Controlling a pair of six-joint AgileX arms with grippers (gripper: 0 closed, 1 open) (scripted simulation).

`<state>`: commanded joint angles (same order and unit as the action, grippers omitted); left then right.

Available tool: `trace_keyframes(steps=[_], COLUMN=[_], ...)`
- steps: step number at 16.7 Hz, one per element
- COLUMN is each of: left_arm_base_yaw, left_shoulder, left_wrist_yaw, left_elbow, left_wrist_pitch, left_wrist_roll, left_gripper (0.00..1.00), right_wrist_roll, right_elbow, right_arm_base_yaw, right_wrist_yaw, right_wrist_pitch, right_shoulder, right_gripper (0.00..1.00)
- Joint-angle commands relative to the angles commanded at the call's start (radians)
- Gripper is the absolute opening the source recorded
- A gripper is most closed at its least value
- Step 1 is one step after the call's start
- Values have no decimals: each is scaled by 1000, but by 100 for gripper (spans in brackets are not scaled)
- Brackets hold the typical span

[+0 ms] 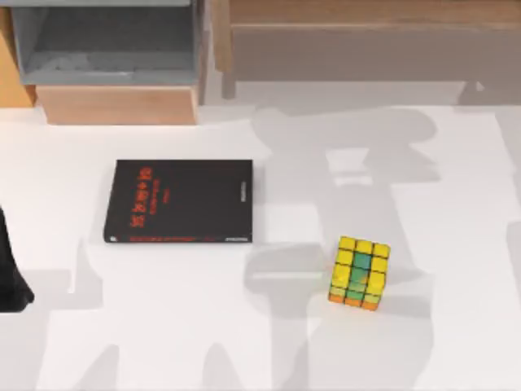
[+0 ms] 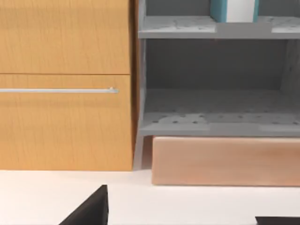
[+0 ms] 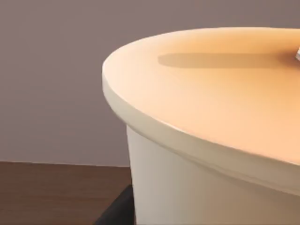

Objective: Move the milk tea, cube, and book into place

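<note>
The black book (image 1: 179, 201) with red lettering lies flat on the white table, left of centre. To its right, toward the front, the cube (image 1: 359, 272) stands showing yellow, green and orange squares. In the right wrist view, the milk tea (image 3: 215, 154) is a cream cup with a pale orange lid, very close to the camera. One dark finger (image 3: 117, 211) of my right gripper lies against its wall above a brown wooden surface. My left arm (image 1: 12, 269) is parked at the table's left edge, and its gripper (image 2: 183, 220) is open and faces the cabinet.
A grey open shelf (image 1: 114, 41) on a light wooden base (image 1: 118, 104) stands at the back left. A brown wooden ledge (image 1: 366, 16) runs along the back right. Beside the shelf is an orange wooden drawer front (image 2: 65, 84), and a teal and white box (image 2: 234, 10) stands higher up.
</note>
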<state>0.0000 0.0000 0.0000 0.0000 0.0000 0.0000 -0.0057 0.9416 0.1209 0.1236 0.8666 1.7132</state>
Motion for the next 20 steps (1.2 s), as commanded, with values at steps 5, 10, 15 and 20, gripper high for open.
trace_keyframes(steps=[5,10,15,20], left_arm_base_yaw=[0,0,0,0], left_shoulder=[0,0,0,0], left_wrist_yaw=[0,0,0,0], left_elbow=[0,0,0,0], left_wrist_pitch=[0,0,0,0], left_wrist_roll=[0,0,0,0], left_gripper=[100,100,100,100], right_wrist_roll=[-6,0,2,3], right_elbow=[-159,-270,-276,-274], right_arm_base_yaw=[138,294,335,331], right_wrist_yaw=[140,266,295,293], right_wrist_pitch=[181,327,366,386], right_shoulder=[79,186,210,228], right_gripper=[0,0,0,0])
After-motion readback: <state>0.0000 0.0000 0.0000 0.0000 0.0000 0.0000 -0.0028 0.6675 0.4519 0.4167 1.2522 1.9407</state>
